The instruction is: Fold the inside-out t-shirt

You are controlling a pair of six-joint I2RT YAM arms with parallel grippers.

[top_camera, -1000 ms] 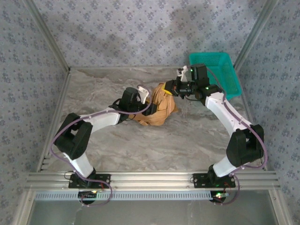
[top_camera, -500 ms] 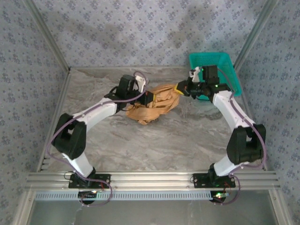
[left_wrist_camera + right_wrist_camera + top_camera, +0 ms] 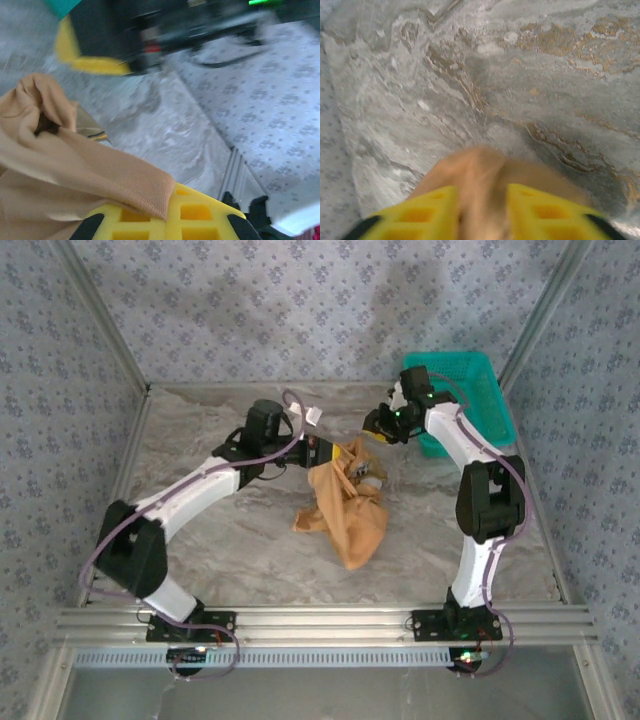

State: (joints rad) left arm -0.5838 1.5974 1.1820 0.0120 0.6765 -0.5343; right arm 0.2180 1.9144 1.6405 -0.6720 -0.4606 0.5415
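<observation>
The inside-out t-shirt [image 3: 345, 505] was found drawn out of a heap into a long, crumpled drape. A second before, it had been bunched low on the table [image 3: 230, 550] between the two arms, and it had then been pulled taut between them. Now its upper end was held up by the left hand [image 3: 322, 448], while its lower end was laid on the marble toward the near edge. The left hand was pressed together on a hemmed edge of the cloth, which was seen in the left wrist view folded over one yellow finger [image 3: 215, 207]. The right hand [image 3: 378, 426] had been drawn away from the teal basket [image 3: 485, 390] and was seen from above just beside the shirt's top corner. In the right wrist view its fingers [image 3: 440, 197] were seen apart, with tan cloth between them. That picture was so smeared, however, that it could not be told whether the cloth was still pinched or was slipping free. It was judged that the shirt had been opened out from its bundle but not spread. No sleeve, collar or hem was laid flat, so the folding itself was not yet begun. A fresh hold by the right hand was probably needed before the cloth could be laid out on the table.
</observation>
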